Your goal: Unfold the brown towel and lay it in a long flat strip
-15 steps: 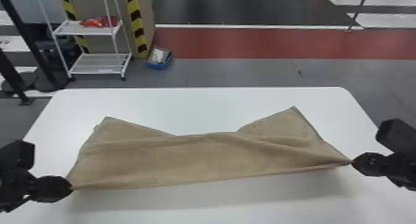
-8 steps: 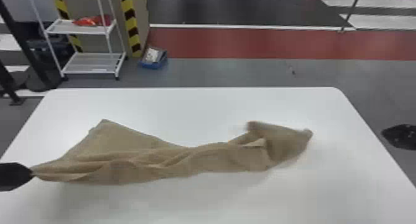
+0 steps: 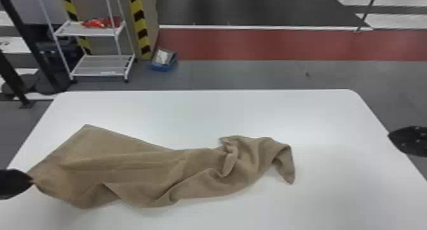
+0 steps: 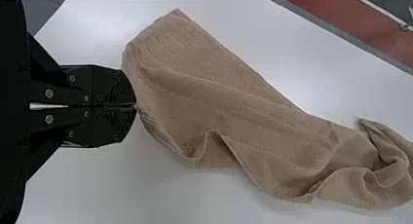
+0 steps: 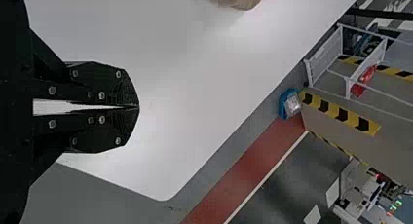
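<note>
The brown towel (image 3: pixel 143 169) is pinched by the left gripper (image 3: pixel 32 181) at its left end; well rightward, the right gripper (image 3: pixel 389 136) is seen clenched in its wrist view.

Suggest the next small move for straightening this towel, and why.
I'd probably bring the right hand in to the crumpled right end of the towel: it is shut and empty by the right edge of the table, while the left hand pinches the left end.
</note>
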